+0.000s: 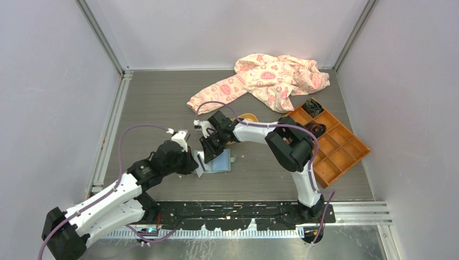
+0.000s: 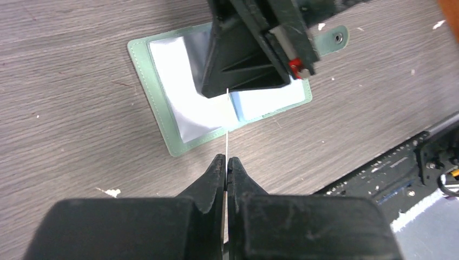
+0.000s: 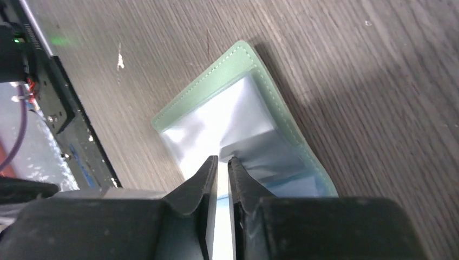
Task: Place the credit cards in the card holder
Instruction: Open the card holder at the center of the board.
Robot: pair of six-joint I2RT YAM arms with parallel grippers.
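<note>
Green card holder (image 2: pixel 181 103), orange box (image 1: pixel 336 147)

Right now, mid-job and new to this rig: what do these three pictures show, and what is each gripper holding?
Two robot arms are bolted at the near edge of the table. The wide picture comes from a fixed camera above and behind them: left arm on the left, right arm on the right. On it lie a patterned cloth, an orange box and the open green wallet. The other two pictures come from wrist cameras looking past their own fingers. The left gripper is shut on a card, seen edge-on, reaching over the wallet. The right gripper is not yet closed on a thin pale sheet at the wallet, apparently its clear sleeve.
</note>
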